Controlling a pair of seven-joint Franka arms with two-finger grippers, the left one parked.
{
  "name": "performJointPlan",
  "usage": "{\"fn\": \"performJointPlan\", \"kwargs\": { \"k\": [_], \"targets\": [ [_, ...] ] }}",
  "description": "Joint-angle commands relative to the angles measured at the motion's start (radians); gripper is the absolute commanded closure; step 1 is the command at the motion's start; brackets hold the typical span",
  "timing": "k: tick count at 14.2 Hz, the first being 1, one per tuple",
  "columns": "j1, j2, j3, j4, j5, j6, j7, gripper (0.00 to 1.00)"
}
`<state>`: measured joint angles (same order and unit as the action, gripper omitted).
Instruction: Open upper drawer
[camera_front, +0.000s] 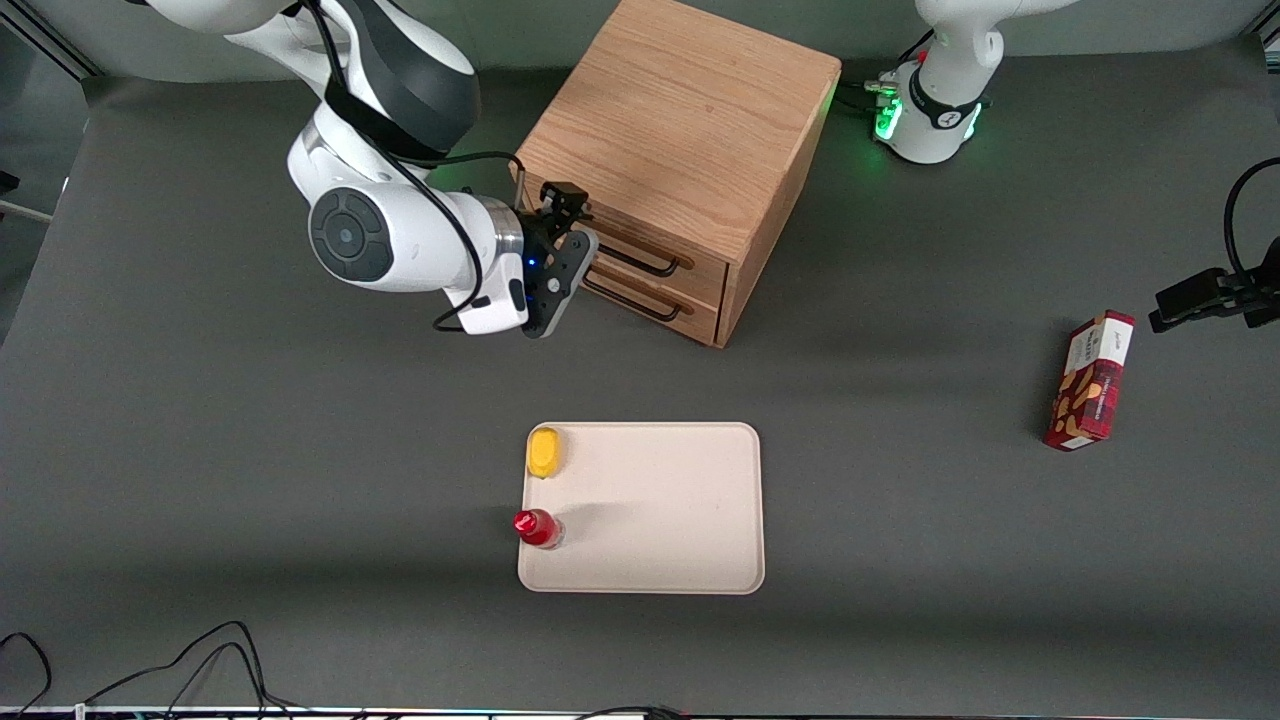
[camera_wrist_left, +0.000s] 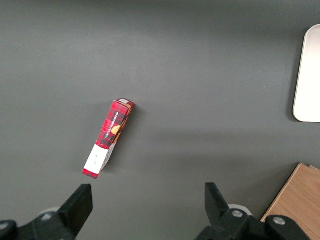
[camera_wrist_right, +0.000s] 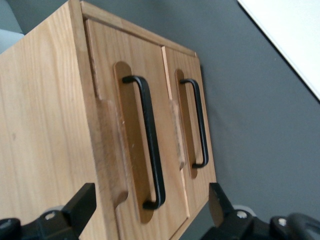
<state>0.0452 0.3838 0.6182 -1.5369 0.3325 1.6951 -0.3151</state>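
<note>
**Hand at cabinet front, upper drawer shut**

The wooden cabinet (camera_front: 690, 150) stood on the dark tabletop (camera_front: 250, 450), farther from the front camera than the beige tray (camera_front: 660, 510). Its two drawers faced the tray at a slant. The upper drawer (camera_front: 650, 250) sat flush with the cabinet face, its black wire handle (camera_wrist_right: 150, 145) lying across a shallow oval recess. The lower drawer (camera_front: 640, 300) sat directly below it, also closed, with a matching handle (camera_wrist_right: 198, 122).

The hand (camera_front: 572, 262) hung just in front of the drawer fronts, at the end of the handles nearer the working arm. In the right wrist view its two fingers (camera_wrist_right: 80, 205) stood apart, with the upper handle's end between them; no contact with the handle could be confirmed.

On the tray, a yellow object (camera_front: 543, 452) lay at the far left corner in the front view, and a red-capped bottle (camera_front: 536, 528) stood at the tray's edge, nearer the camera than the yellow object. A red patterned box (camera_front: 1090, 382) lay on the tabletop toward the parked arm's end, well apart from the tray and cabinet.
</note>
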Motion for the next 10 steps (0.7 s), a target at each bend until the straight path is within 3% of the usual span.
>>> {"fn": "performJointPlan", "kwargs": {
  "k": [1, 5, 10],
  "targets": [
    [0.016, -0.005, 0.009, -0.061, -0.013, 0.093, -0.033, 0.00],
    [0.024, 0.024, 0.009, -0.074, -0.053, 0.139, -0.036, 0.00],
    [0.027, 0.029, 0.018, -0.134, -0.056, 0.228, -0.036, 0.00]
  ]
}}
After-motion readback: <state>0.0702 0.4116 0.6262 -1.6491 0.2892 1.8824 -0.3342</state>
